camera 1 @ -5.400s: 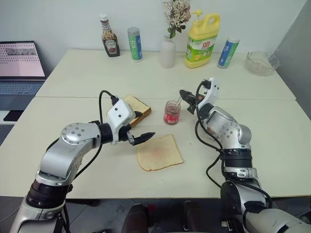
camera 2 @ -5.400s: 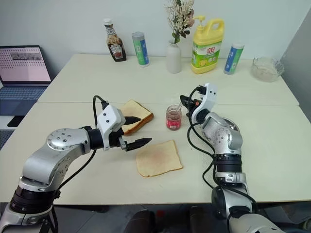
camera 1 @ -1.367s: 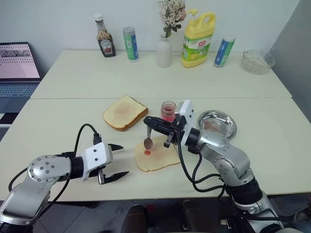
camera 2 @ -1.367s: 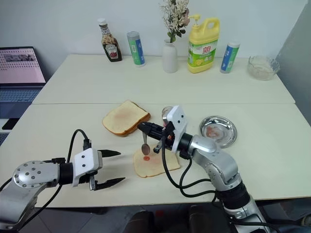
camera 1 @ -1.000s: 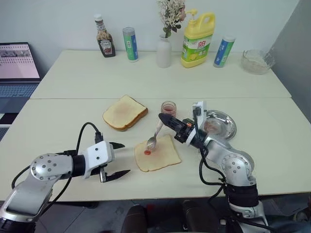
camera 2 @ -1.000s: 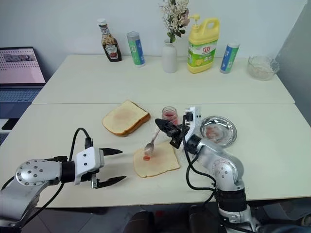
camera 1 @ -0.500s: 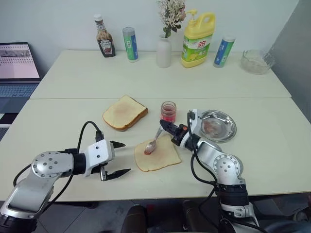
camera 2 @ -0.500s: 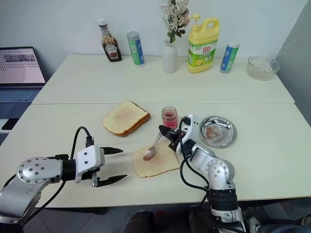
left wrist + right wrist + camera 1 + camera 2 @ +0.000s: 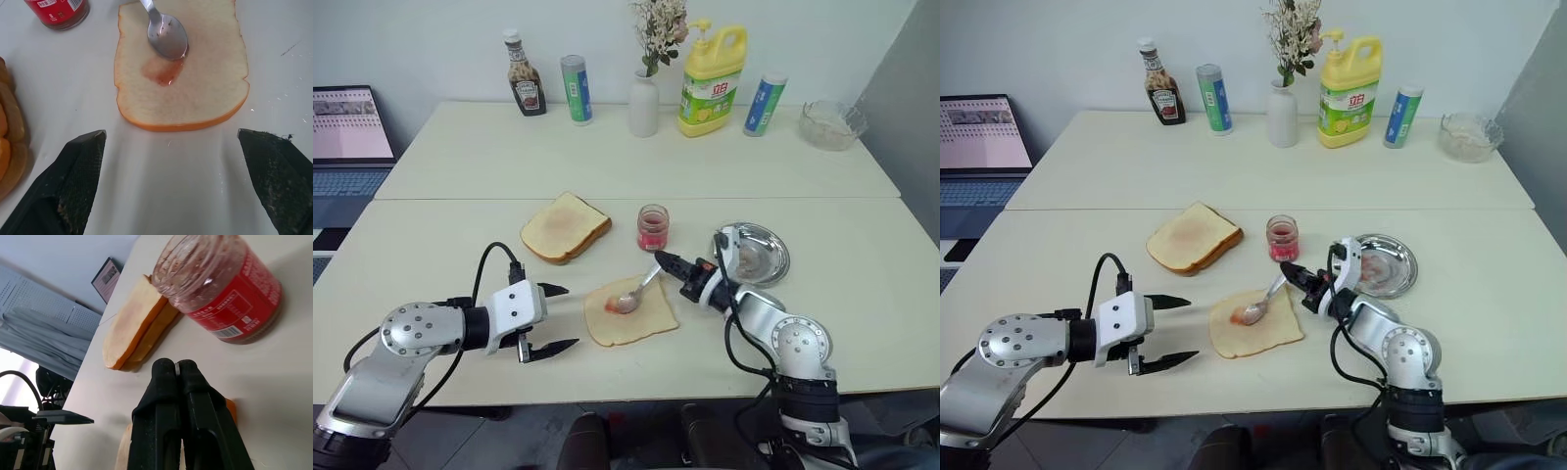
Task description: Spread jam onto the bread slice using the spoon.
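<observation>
The bread slice (image 9: 632, 313) lies flat near the table's front, with a small smear of red jam (image 9: 162, 75) on its left part. The spoon (image 9: 628, 302) rests bowl-down on the slice just beside the smear, its handle slanting up to my right gripper (image 9: 663, 260). That gripper is shut on the handle's end, over the slice's far right corner. The jam jar (image 9: 652, 227) stands open just behind the slice. My left gripper (image 9: 557, 318) hovers open just left of the slice, nothing between its fingers.
A thicker, darker slice (image 9: 565, 226) lies behind and to the left. A round steel dish (image 9: 755, 254) sits right of the jar. A ketchup bottle (image 9: 522, 72), cans, a vase (image 9: 643, 103), a yellow detergent jug (image 9: 713, 67) and a glass bowl (image 9: 833, 125) line the back; a laptop (image 9: 350, 127) is far left.
My right gripper has moved toward the front and down with the spoon, so the spoon now lies flatter, its bowl on the bread beside the jam. The left arm has moved left and down.
</observation>
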Motion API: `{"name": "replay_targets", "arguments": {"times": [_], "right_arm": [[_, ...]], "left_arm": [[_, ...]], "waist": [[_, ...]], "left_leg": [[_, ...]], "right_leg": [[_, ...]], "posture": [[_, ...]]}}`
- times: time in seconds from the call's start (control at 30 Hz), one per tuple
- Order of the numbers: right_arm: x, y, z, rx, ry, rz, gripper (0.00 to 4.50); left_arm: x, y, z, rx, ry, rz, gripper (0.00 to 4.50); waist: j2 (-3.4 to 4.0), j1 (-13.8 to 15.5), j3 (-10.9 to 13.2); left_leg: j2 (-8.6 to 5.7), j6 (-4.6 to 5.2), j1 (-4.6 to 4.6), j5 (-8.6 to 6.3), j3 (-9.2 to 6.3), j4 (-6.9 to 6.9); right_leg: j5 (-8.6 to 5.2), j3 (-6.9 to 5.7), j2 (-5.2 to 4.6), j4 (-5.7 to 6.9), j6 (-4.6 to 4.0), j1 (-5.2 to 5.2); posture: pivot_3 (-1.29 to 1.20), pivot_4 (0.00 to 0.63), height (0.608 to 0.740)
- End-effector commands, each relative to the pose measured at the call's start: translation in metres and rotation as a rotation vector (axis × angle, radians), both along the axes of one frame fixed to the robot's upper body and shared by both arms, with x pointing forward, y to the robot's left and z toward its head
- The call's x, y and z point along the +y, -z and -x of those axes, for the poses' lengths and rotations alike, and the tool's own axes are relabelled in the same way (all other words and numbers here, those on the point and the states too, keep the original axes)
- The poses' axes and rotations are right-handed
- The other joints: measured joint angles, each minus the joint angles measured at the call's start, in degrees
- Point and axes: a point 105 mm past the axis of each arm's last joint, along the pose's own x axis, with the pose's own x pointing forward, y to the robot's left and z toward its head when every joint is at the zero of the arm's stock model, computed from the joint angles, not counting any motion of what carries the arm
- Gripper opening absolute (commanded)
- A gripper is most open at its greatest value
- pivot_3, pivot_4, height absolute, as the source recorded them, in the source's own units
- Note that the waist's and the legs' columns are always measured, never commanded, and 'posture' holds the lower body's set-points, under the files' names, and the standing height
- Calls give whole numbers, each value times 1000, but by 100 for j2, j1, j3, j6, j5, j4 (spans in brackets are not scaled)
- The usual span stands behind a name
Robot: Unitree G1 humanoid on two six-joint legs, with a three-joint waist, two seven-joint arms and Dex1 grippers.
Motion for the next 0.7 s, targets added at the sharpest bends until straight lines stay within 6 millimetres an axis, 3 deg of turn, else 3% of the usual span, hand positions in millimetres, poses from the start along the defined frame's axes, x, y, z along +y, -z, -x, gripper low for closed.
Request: {"name": "replay_targets", "arguments": {"times": [0.03, 0.23, 0.43, 0.7], "right_arm": [[4, -21, -4, -3, -5, -97, 47], [26, -12, -15, 89, 10, -125, 47], [36, -1, -7, 126, -39, -83, 47], [5, 9, 12, 127, -91, 19, 47]], "left_arm": [[-3, -4, 1, -26, 16, -3, 4500], [-4, -4, 2, -24, 19, -2, 4500], [-5, -3, 2, -23, 26, -3, 4500], [-8, -2, 1, -25, 36, -2, 4500]], "waist": [[0, -1, 0], [1, -6, 0], [1, -1, 0], [0, 1, 0]], "left_leg": [[0, 0, 0, 0, 0, 0], [4, 0, 0, 0, -1, -2], [1, 0, -2, 0, 2, -1], [0, 0, -1, 0, 1, -1]], "right_leg": [[0, 0, 0, 0, 0, 0], [0, 0, 6, 0, 0, -2], [0, 1, 1, -2, 0, -2], [0, 1, 0, -3, 0, 1]], "posture": [[0, 150, 740], [0, 150, 740], [0, 150, 740], [0, 150, 740]]}}
